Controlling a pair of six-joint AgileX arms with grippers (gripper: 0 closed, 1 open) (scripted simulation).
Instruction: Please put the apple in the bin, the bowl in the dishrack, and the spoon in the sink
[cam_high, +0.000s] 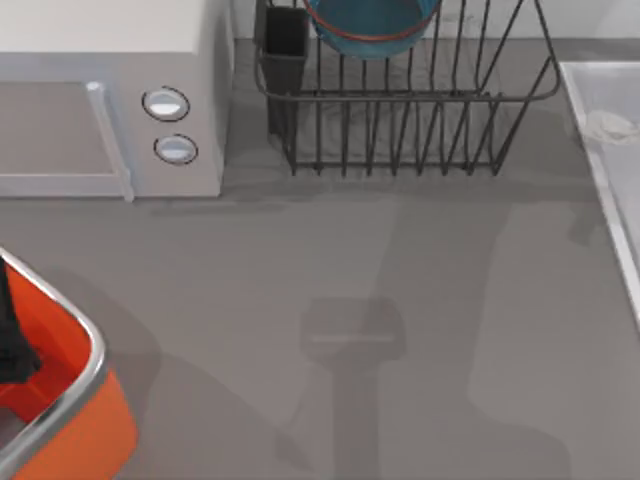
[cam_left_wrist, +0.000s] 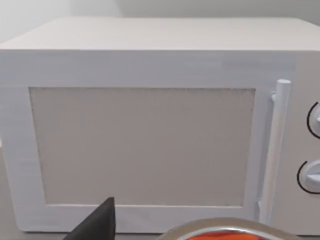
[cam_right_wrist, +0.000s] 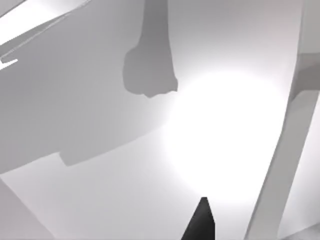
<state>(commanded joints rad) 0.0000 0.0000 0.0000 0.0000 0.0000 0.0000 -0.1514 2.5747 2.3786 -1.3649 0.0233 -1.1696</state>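
Since the bowl sits in the dishrack (rigid, slick), leave it; left end effector over the bin, grip unreadable

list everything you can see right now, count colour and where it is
bowl: 1, teal-blue with orange-brown rim band, in the dishrack at the top view's far edge
dishrack: 1, dark wire, far centre of the table
cutlery cup: 1, black, dishrack's left corner
microwave: 1, white with two round knobs, far left
bin: 1, orange with silver rim, near left
sink: 1, pale white-grey, right edge
table: 1, grey
left gripper: 1, black, over the bin
right gripper: 1, dark fingertip, over the sink
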